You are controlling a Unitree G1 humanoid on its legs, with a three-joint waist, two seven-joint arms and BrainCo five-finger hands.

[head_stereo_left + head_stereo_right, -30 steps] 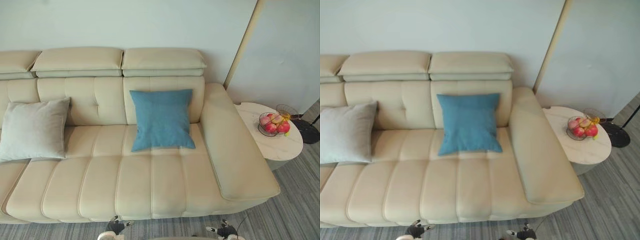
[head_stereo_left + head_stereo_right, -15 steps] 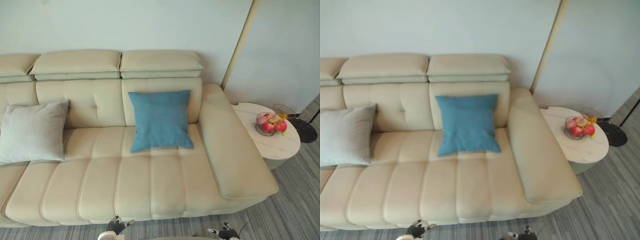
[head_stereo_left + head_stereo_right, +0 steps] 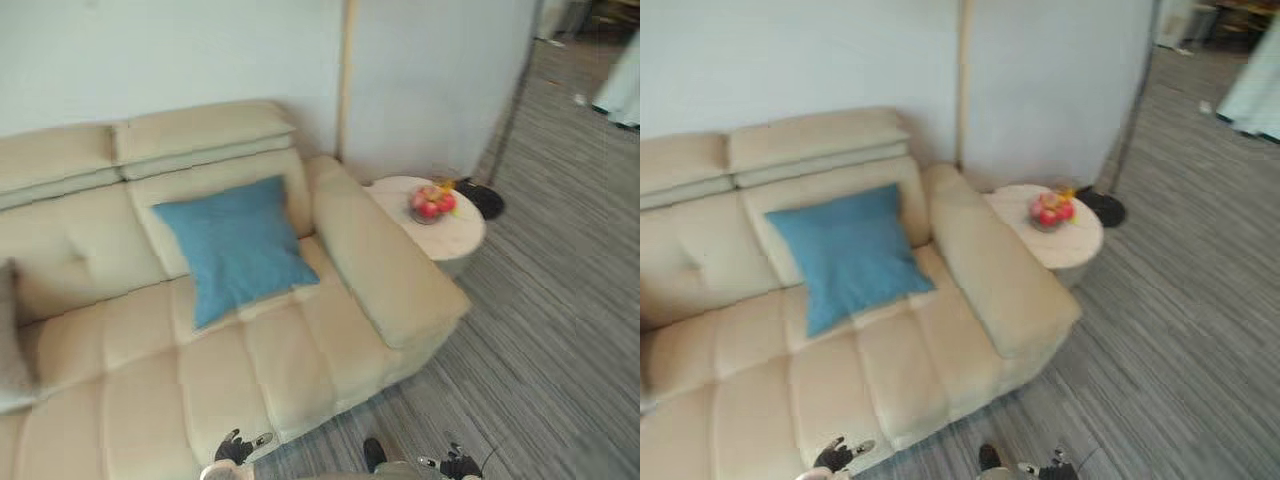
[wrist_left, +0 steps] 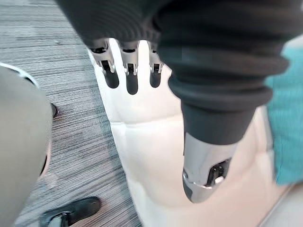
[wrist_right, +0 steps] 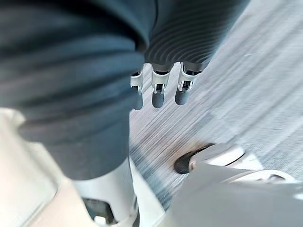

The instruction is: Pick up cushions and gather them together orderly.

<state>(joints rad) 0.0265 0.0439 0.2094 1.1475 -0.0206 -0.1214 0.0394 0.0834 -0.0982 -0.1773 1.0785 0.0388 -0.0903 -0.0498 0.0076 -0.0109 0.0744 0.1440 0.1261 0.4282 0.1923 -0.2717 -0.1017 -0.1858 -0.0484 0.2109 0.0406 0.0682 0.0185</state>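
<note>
Your left hand (image 3: 236,447) hangs low at the near edge of the scene, just in front of the sofa (image 3: 290,370). Look in its wrist view. The fingers (image 4: 131,75) point straight out in a row, and the thumb (image 4: 204,170) sticks out to the side, apart from them. Nothing is in this hand; it is loose and empty. Past the fingers you see the front of the cream sofa and the stripy grey floor (image 3: 540,330) beside it.

Your right hand (image 3: 458,465) is low too, near you and more to the right, over the floor. In its wrist view the fingers (image 5: 158,92) are straight and point down at the floor. This hand is also loose and holds nothing.

The blue cushion (image 3: 235,245) sits on the sofa seat, towards the right end. Its top leans on the sofa back. It is turned a bit, so one corner points to the near side. It is just left of the big armrest (image 3: 385,265). Both hands are well apart from it.

The grey cushion (image 3: 6,340) is way over at the left end of the sofa. Just a thin bit of it peeks in at the edge of the scene. It is well apart from the blue cushion, with bare seat between them.

To the right of the armrest stands a small round worktop (image 3: 458,235). A bowl of fruit (image 3: 430,203) sits on it.
</note>
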